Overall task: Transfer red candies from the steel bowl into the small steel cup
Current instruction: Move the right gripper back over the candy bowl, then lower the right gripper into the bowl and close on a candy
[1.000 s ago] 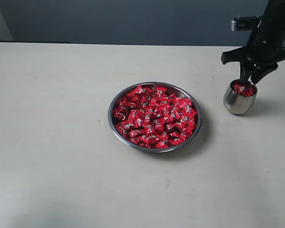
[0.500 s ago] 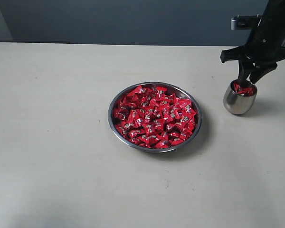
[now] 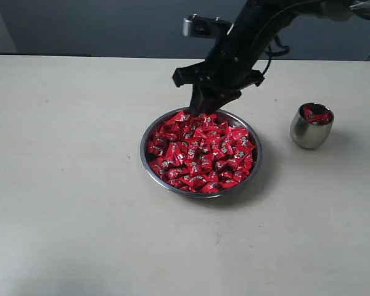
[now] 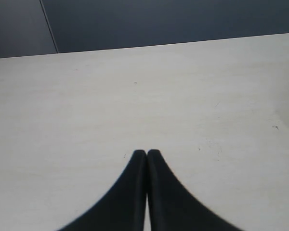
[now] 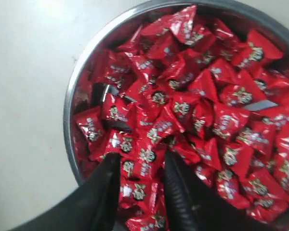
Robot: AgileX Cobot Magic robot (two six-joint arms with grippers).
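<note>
The steel bowl (image 3: 149,161) sits mid-table, heaped with red candies (image 3: 200,154). My right gripper (image 3: 203,111) hangs open over the bowl's far rim, fingertips well above the pile. In the right wrist view its black fingers (image 5: 103,192) straddle red candies (image 5: 149,163) near the steel bowl's rim (image 5: 70,120); nothing is pinched. To the right stands the small steel cup (image 3: 308,132) with a few red candies (image 3: 316,115) inside. My left gripper (image 4: 147,153) is shut and empty over bare table, out of the exterior view.
The pale tabletop (image 3: 68,185) spreads around the bowl and cup. A dark wall (image 3: 111,24) runs behind the table's far edge. The right arm (image 3: 259,31) reaches in from the upper right, above the space between bowl and cup.
My right gripper has left the small steel cup and swung left to the bowl's far rim, still open. A few red candies stay in the cup.
</note>
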